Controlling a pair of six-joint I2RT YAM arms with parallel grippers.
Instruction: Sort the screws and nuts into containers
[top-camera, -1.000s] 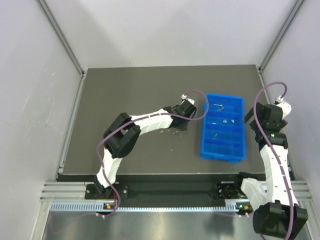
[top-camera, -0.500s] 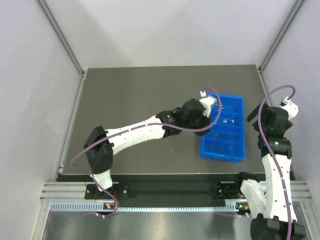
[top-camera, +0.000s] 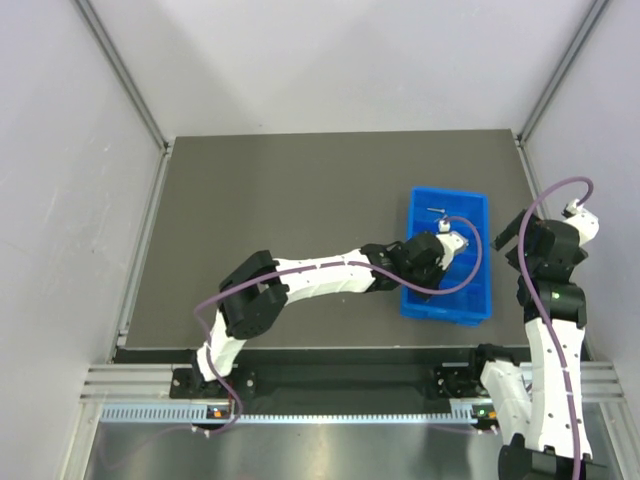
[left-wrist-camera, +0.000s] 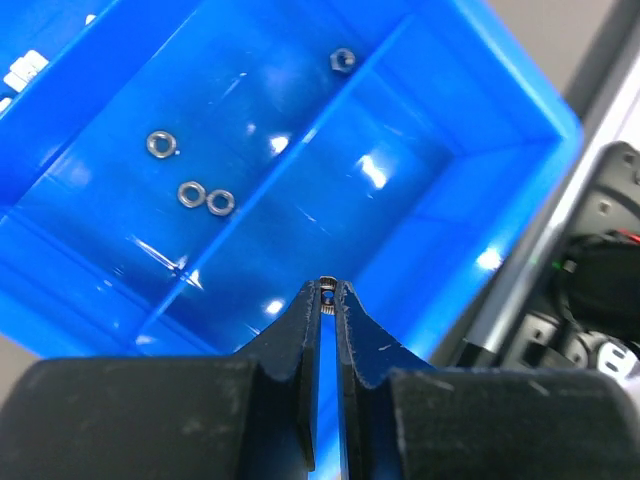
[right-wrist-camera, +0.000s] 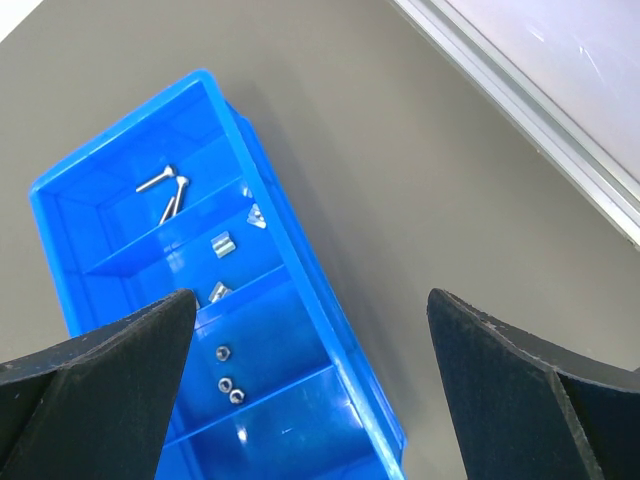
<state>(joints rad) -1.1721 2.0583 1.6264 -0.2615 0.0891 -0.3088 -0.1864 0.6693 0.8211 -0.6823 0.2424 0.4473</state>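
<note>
The containers (right-wrist-camera: 300, 290) are one bright blue tray split by cross walls into four compartments in a row. It lies on the right part of the dark grey table (top-camera: 280, 200). No writing on it can be read.

In the right wrist view, the end compartment farthest from the camera holds three screws (right-wrist-camera: 165, 187), lying close together. The second compartment holds three small angular silvery bits (right-wrist-camera: 222, 243), set apart from one another. The third holds the nuts (left-wrist-camera: 190, 193). The left wrist view shows four there, two of them touching, one alone, and a darker one just beside the cross wall.

The left gripper (left-wrist-camera: 327, 290) hangs over the tray, above the end compartment next to the nuts. Its fingers are pressed almost together on a tiny silvery piece (left-wrist-camera: 327, 296) at their very tips, which is too small to tell as nut or screw.

The right gripper (right-wrist-camera: 310, 300) hovers beside the tray's right edge, its fingers spread wide and holding nothing.
</note>
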